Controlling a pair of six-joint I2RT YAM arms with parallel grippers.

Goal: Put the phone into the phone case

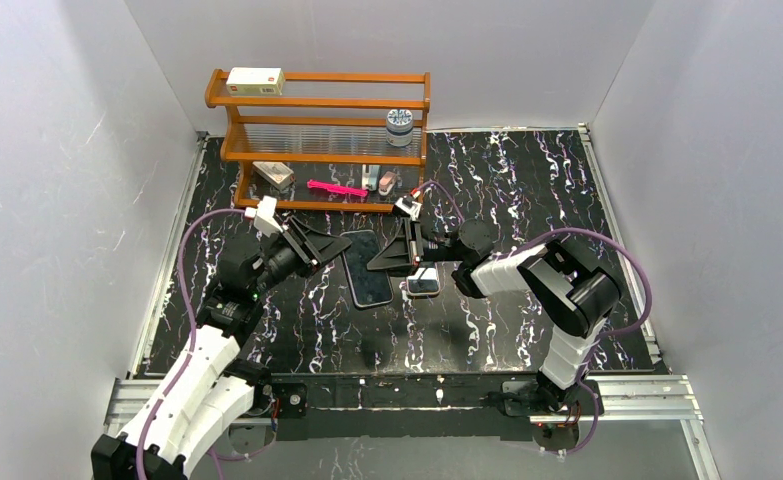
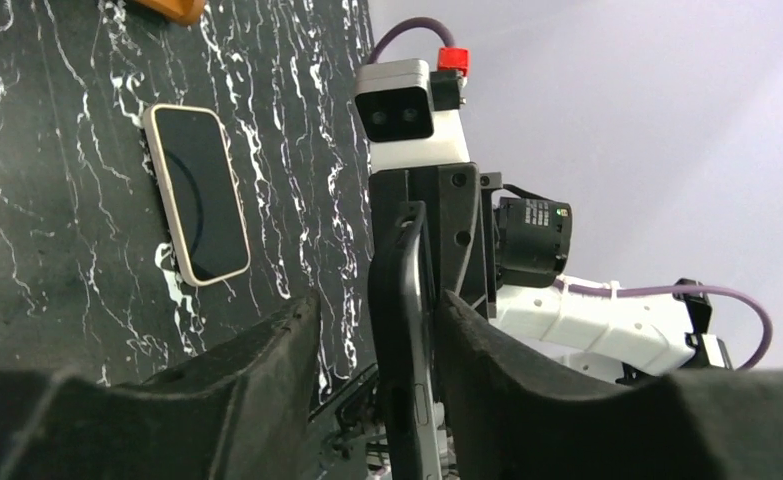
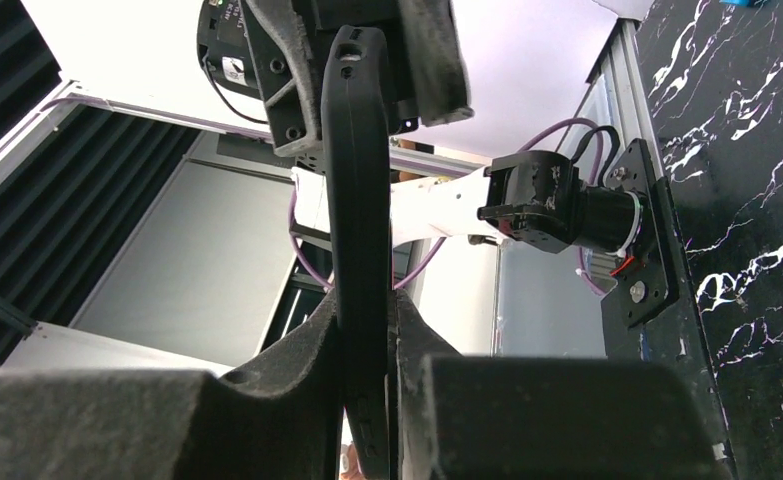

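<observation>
The black phone case is held flat above the table between both grippers. The phone's silvery edge shows along one side of it. From above they look like one dark slab. My right gripper is shut on one end of the case and also shows in the top view. My left gripper is open around the other end. Its right finger touches the case and its left finger stands apart. It shows in the top view too.
A pinkish-gold-rimmed phone lies flat on the black marbled table just under my right gripper; it also shows in the left wrist view. A wooden rack with a box, a jar and small items stands at the back.
</observation>
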